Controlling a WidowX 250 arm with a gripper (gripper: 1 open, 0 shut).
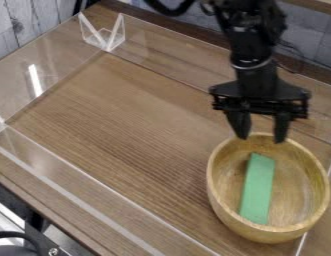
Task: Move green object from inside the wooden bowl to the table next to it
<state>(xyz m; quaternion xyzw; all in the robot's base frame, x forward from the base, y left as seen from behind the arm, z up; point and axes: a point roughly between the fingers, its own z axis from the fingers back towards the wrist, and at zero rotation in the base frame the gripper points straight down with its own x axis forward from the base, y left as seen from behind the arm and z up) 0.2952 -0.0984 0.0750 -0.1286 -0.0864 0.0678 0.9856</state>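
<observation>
A green object (260, 189), flat and elongated, lies inside the wooden bowl (221, 196) at the table's (128, 120) front right. My black gripper (263, 129) hangs from above over the bowl's far rim, fingers pointing down and spread apart with nothing between them. It stands a little above and behind the block, not touching it.
Low clear acrylic walls (74, 205) run round the table's edges, with a clear bracket (102, 33) at the far left corner. Bare wood-grain surface stretches left of the bowl. The bowl sits near the right edge.
</observation>
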